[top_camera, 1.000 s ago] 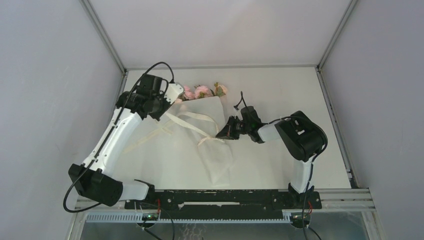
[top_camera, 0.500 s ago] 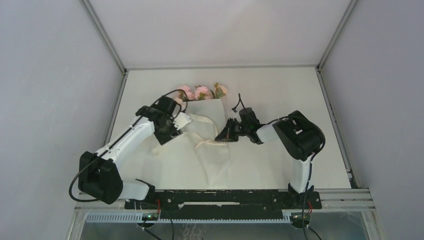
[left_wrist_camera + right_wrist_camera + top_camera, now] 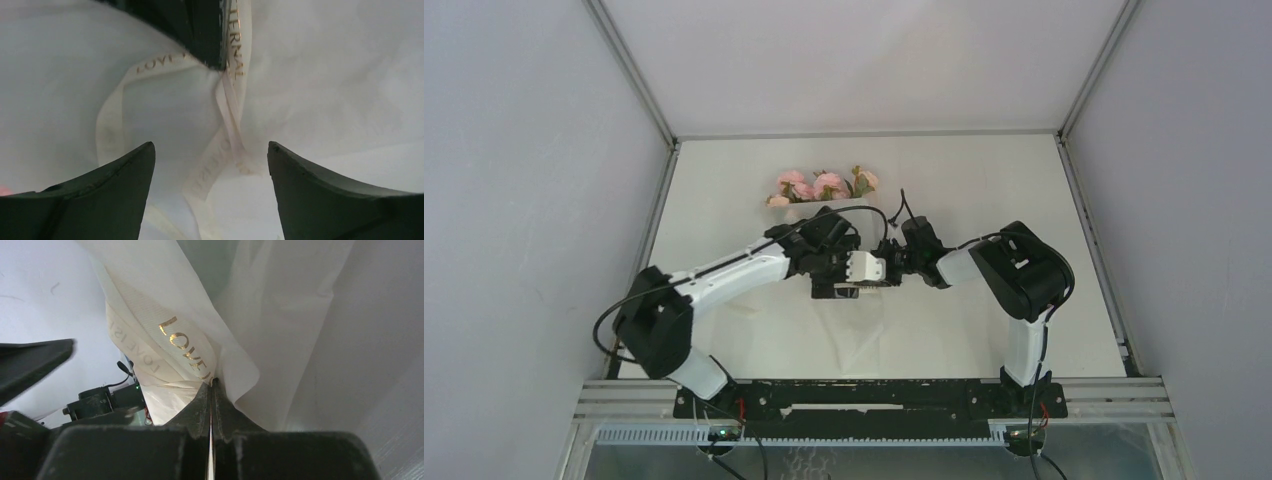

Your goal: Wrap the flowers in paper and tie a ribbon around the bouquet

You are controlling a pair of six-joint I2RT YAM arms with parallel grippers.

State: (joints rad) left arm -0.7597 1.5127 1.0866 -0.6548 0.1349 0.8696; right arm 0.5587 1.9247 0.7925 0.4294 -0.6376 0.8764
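Clamps ribbon [image 3: 175, 340], prob. paper [image 3: 300, 340] edge too, in R pincer [image 3: 211, 385], mid desk [image 3: 984, 180], just near-side of flowers [image 3: 824, 186]. Hovers L pincer [image 3: 210, 150] spread apart over ribbon crossing, gripping nothing. Risks grabbing paper w/ ribbon, tearing it; may lose loop tension if R grip slips.

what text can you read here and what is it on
"LOVE": gold print on the ribbon, right wrist view.
"TERNAL": same ribbon, left wrist view, first letter hidden.
"LOVE": same ribbon, left wrist view, faint.
Other lettering on the ribbon shows reversed or too faint to read.
Top view: nothing legible.
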